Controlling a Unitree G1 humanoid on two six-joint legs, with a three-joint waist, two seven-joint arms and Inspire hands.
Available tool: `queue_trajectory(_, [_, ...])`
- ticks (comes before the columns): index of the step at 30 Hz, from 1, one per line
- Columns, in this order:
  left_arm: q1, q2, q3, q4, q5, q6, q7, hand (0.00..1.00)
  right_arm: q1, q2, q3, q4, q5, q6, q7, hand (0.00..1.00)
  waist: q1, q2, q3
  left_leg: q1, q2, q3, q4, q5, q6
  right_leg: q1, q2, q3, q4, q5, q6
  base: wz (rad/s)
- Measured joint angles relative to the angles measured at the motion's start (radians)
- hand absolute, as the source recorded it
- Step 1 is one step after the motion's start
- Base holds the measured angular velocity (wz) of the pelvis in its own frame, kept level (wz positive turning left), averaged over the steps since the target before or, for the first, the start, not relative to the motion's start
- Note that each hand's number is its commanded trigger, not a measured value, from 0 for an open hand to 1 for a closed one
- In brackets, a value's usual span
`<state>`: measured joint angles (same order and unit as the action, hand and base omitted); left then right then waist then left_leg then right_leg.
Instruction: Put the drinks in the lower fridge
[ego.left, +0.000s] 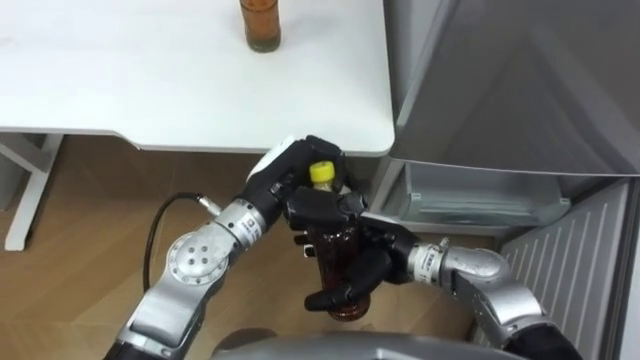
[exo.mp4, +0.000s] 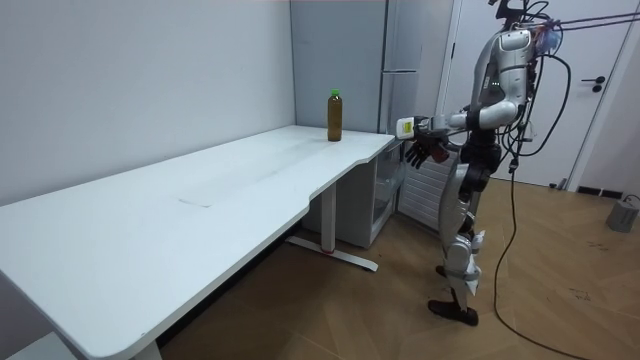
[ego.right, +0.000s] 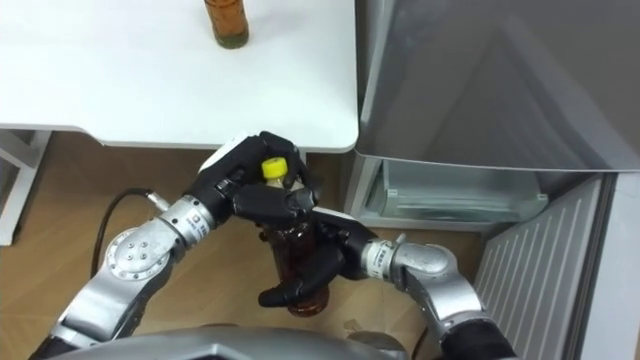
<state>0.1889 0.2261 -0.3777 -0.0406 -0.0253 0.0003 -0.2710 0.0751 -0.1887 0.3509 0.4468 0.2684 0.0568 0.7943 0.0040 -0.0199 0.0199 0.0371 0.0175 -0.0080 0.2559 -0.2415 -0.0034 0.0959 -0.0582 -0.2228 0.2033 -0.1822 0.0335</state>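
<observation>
A brown drink bottle (ego.left: 330, 248) with a yellow cap (ego.left: 321, 172) is held upright by my left hand alone, below the table's near edge. My left hand (ego.left: 285, 182) is curled round its neck just under the cap. My right hand (ego.left: 368, 258) is open around the lower body from the right. A second bottle (ego.left: 260, 22) of amber drink stands on the white table (ego.left: 150, 90) near its far edge; in the room view it has a green cap (exo.mp4: 335, 93). The lower fridge compartment (ego.left: 480, 195) stands open to the right.
The fridge's open lower door (ego.left: 580, 265) hangs at the far right, with a clear drawer inside the compartment. The closed upper fridge front (ego.left: 520, 80) rises above it. In the room view I stand on wood floor between the table's end and the fridge (exo.mp4: 400, 60).
</observation>
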Motion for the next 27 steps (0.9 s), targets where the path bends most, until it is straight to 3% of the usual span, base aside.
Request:
queue_trajectory(5, [0.0, 0.009, -0.012, 0.001, 0.023, 0.0, -0.014, 1.0, 0.002, -0.003, 0.02, 0.013, 0.016, 0.0, -0.003, 0.02, -0.002, 0.002, -0.0011, 0.0, 0.0, 0.0, 0.0, 0.0, 0.0, 0.0, 0.0, -0.001, 0.0, 0.0, 0.0, 0.0])
queue_trajectory(6, [0.0, 0.011, -0.013, 0.002, 0.023, 0.0, -0.017, 1.0, 0.004, -0.003, 0.02, 0.013, 0.016, 0.0, -0.003, 0.36, -0.002, 0.002, -0.0012, 0.0, 0.0, 0.0, 0.0, 0.0, 0.0, 0.0, 0.0, -0.001, 0.0, 0.0, 0.0, 0.0])
queue_trajectory(7, [0.0, 0.016, -0.017, 0.002, 0.023, 0.0, -0.017, 1.0, 0.005, -0.001, 0.022, 0.016, 0.019, 0.0, -0.003, 0.8, -0.002, 0.002, -0.0011, 0.0, 0.0, 0.0, 0.0, 0.0, 0.0, 0.0, 0.0, -0.001, 0.0, 0.0, 0.0, 0.0])
queue_trajectory(8, [0.0, 0.019, -0.019, 0.003, 0.023, 0.0, -0.019, 1.0, 0.005, 0.0, 0.026, 0.021, 0.026, 0.0, -0.004, 1.0, 0.0, 0.002, -0.0013, 0.0, 0.0, 0.0, 0.0, 0.0, 0.0, 0.0, 0.0, -0.002, 0.0, 0.0, 0.0, 0.0])
queue_trajectory(18, [0.0, 0.022, -0.02, 0.012, 0.042, 0.0, -0.039, 1.0, 0.005, -0.006, 0.057, 0.052, 0.085, 0.0, -0.003, 1.0, 0.0, 0.014, -0.0091, 0.0, 0.0, -0.001, 0.0, 0.0, 0.0, 0.0, 0.0, -0.004, 0.0, 0.0, 0.0, 0.0])
queue_trajectory(27, [0.0, 0.026, -0.019, 0.013, 0.042, 0.0, -0.036, 1.0, 0.006, -0.006, 0.063, 0.057, 0.088, 0.001, -0.003, 1.0, -0.001, 0.014, -0.0092, 0.001, 0.0, 0.0, 0.001, 0.0, 0.0, 0.002, 0.0, -0.003, 0.0, 0.0, 0.0, 0.0])
